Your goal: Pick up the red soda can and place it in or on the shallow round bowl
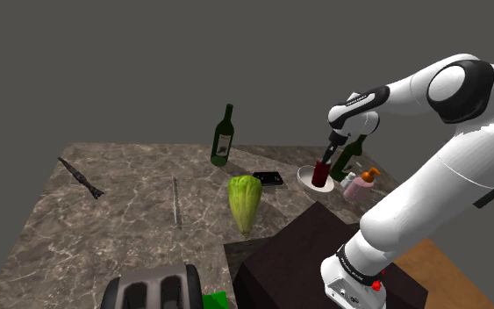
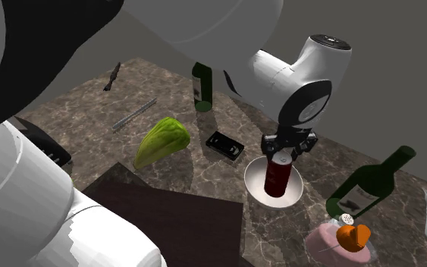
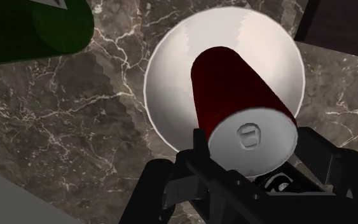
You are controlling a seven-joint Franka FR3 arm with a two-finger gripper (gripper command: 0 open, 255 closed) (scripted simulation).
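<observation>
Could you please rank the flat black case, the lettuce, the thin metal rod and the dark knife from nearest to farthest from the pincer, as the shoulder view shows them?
1. Flat black case: just to the shoulder view's left of the pincer.
2. Lettuce: further left, closer to the camera.
3. Thin metal rod: mid-table.
4. Dark knife: by the table's left edge.

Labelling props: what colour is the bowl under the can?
Plain white; the bowl shows best in the wrist view, beneath the red can.

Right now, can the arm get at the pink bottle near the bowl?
Probably not yet: the hand is shut on the red can in the bowl, and the green bottle crowds the pink bottle.
</observation>
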